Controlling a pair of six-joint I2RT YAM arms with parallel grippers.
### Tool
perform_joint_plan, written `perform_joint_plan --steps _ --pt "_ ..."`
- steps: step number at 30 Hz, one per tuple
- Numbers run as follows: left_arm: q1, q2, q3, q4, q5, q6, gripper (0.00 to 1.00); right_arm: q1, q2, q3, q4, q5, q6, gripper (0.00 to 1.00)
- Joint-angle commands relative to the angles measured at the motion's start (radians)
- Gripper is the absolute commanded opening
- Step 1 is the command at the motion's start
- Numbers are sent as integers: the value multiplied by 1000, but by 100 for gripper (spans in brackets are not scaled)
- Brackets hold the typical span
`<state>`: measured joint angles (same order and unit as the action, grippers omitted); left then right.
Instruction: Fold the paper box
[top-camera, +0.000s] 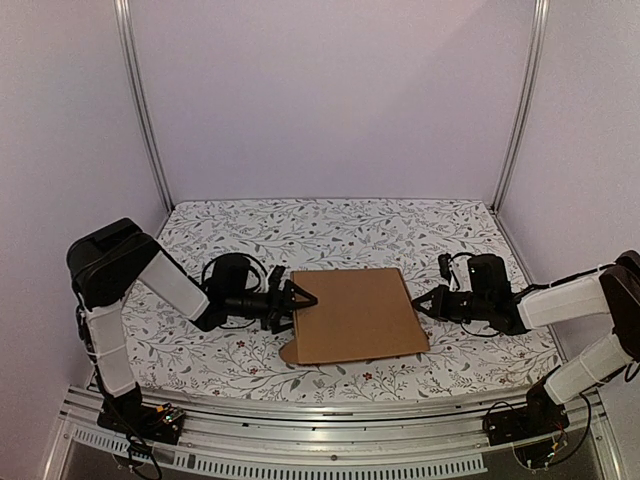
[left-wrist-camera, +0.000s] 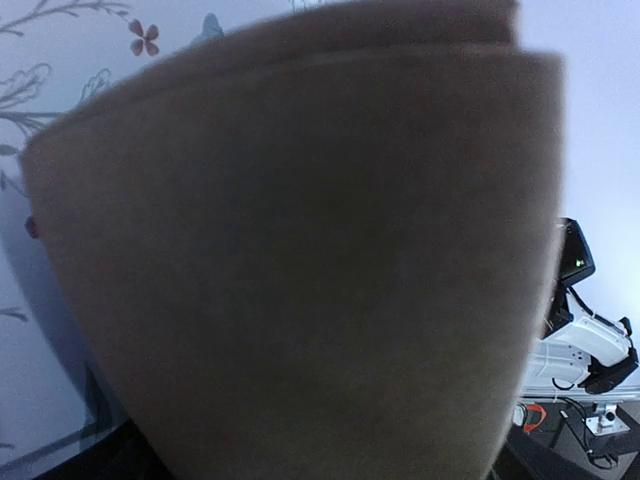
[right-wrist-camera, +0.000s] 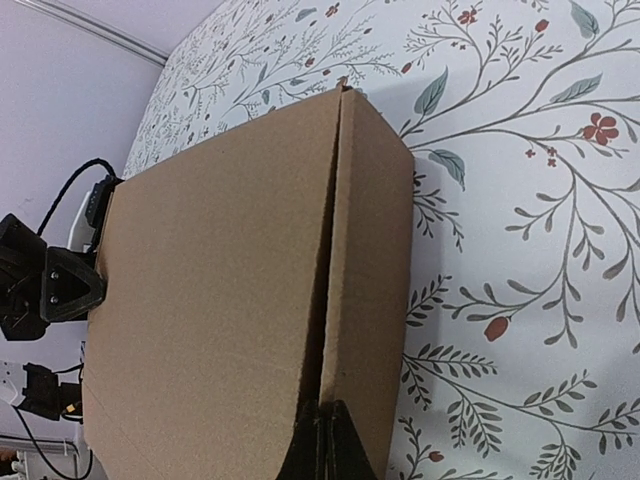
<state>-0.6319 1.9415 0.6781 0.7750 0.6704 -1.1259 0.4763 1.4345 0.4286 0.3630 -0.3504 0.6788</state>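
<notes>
The paper box is a shallow brown cardboard mailer, folded, lying in the middle of the table. A rounded flap sticks out at its near left corner. My left gripper is at the box's left edge with its jaws spread. In the left wrist view, cardboard fills the frame and hides the fingers. My right gripper is shut, and its tips touch the right side wall at the seam below the lid.
The table has a white cloth with a floral print. Pale walls and metal posts enclose the back and sides. An aluminium rail runs along the near edge.
</notes>
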Motion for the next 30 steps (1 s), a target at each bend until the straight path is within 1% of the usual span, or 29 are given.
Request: perform_joint_plan --steps 1,3,5,13,15,18,20,21,23,25,27,30 --pt "-15 65 -21 82 26 -66 83 -5 47 -70 -272 61 -18 0" --pt "-16 75 -21 110 34 -82 76 -7 45 -73 -273 62 -17 0" --pt "-17 76 -24 117 34 -88 73 -5 44 -74 -272 64 -15 0" --pt "-15 71 -30 137 39 -105 44 -6 35 -75 -275 66 -12 0" --pt "-15 65 -30 141 40 -108 39 -5 30 -69 -278 63 -10 0" --pt "-15 46 -32 148 42 -113 35 -5 4 -58 -287 51 -15 14" --pt "-13 24 -31 140 46 -109 34 -6 -27 -41 -318 48 -24 28" --pt "-12 10 -29 128 48 -103 33 -5 -57 -30 -338 49 -36 33" --pt "-10 -25 -25 100 55 -87 33 -6 -110 -5 -391 53 -56 38" --pt "-4 -58 -25 72 66 -74 33 -6 -183 32 -464 67 -91 39" --pt "5 -87 -28 62 85 -68 33 -5 -247 70 -525 77 -129 41" --pt "31 -124 -41 62 127 -79 33 -6 -349 119 -583 72 -201 47"
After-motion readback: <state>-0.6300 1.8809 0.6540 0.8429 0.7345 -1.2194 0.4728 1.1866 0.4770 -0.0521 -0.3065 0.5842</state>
